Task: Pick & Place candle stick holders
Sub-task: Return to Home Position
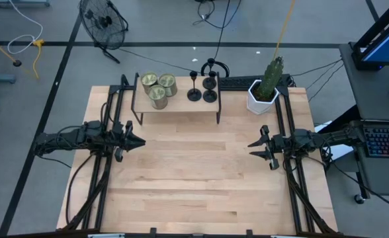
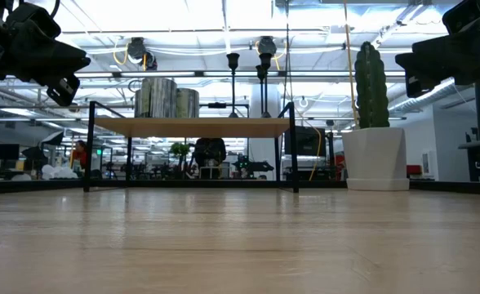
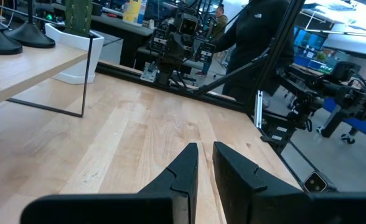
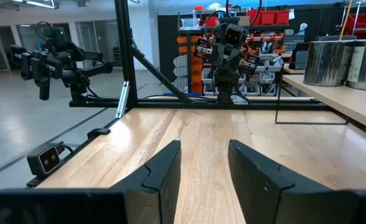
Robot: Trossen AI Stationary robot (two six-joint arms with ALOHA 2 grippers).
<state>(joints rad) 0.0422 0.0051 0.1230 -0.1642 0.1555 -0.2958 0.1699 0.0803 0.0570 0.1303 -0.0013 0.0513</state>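
Observation:
Three matte-black candlestick holders (image 1: pixel 204 89) stand on their round bases on the right end of a small wooden shelf (image 1: pixel 178 107) at the table's far side. Their stems show in the low view (image 2: pixel 233 82), and two bases show in the left wrist view (image 3: pixel 21 37). My left gripper (image 1: pixel 139 141) hovers over the table's left side, shut and empty, with only a thin slit between its fingers in the left wrist view (image 3: pixel 205 152). My right gripper (image 1: pixel 259 149) hovers over the right side, open and empty; it also shows in the right wrist view (image 4: pixel 205 152). Both are well short of the shelf.
Three metal cans (image 1: pixel 158 88) stand on the shelf's left end. A cactus in a white pot (image 1: pixel 264 92) stands right of the shelf. The shelf rests on thin black legs (image 2: pixel 294 147). Bare wood lies between the two grippers. A person stands beyond the table (image 3: pixel 251 43).

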